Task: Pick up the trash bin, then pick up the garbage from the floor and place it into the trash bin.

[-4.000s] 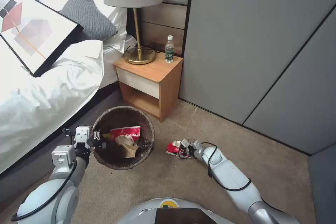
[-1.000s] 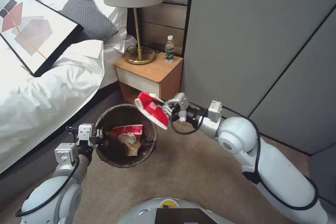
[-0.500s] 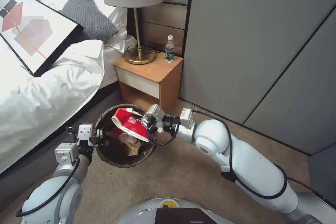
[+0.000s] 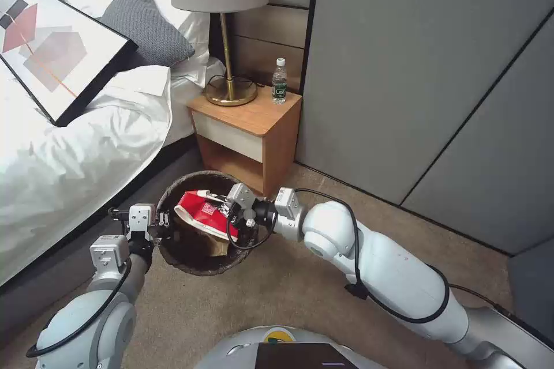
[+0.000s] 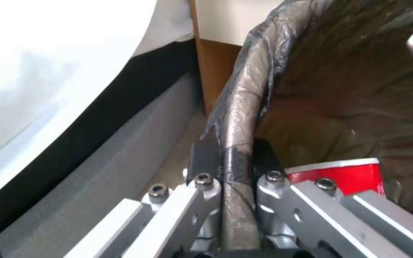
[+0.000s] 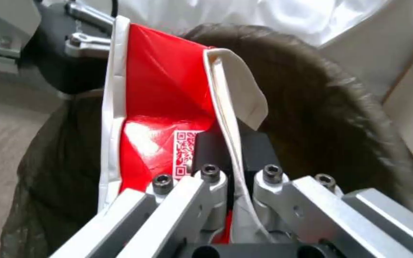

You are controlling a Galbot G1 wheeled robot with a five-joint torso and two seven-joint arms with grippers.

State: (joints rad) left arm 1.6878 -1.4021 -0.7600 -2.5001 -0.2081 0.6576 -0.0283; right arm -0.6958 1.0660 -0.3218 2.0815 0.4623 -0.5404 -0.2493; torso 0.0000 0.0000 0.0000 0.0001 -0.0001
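Gripping the crinkled, glossy brown-black liner where it folds over the rim, my left gripper (image 4: 157, 222) sits at the near-left side of the trash bin (image 4: 173, 256), one dark pad outside and one inside, closed tight on the rounded edge; the left wrist view shows the film bunched and pinched between those pads (image 5: 203, 159). I see the round bin beside the bed (image 4: 69, 167) and in front of the wooden nightstand (image 4: 254, 127), above the short-pile beige carpet (image 4: 300, 294). Inside it lie a red-and-white packet (image 5: 345, 175) and crumpled brown paper (image 4: 216, 248) against the wrinkled bag. Over the bin's mouth, a flat red-and-white packet (image 4: 199, 212), shiny with white folded edges and a small printed code square, hangs tilted. My right gripper (image 4: 231, 206) reaches in from the right over the far rim, fingers (image 6: 211, 150) nearly together and clamped on the packet's white border, as the right wrist view shows. Further right, my right arm stretches across the carpet before the grey wall panels (image 4: 415, 69).
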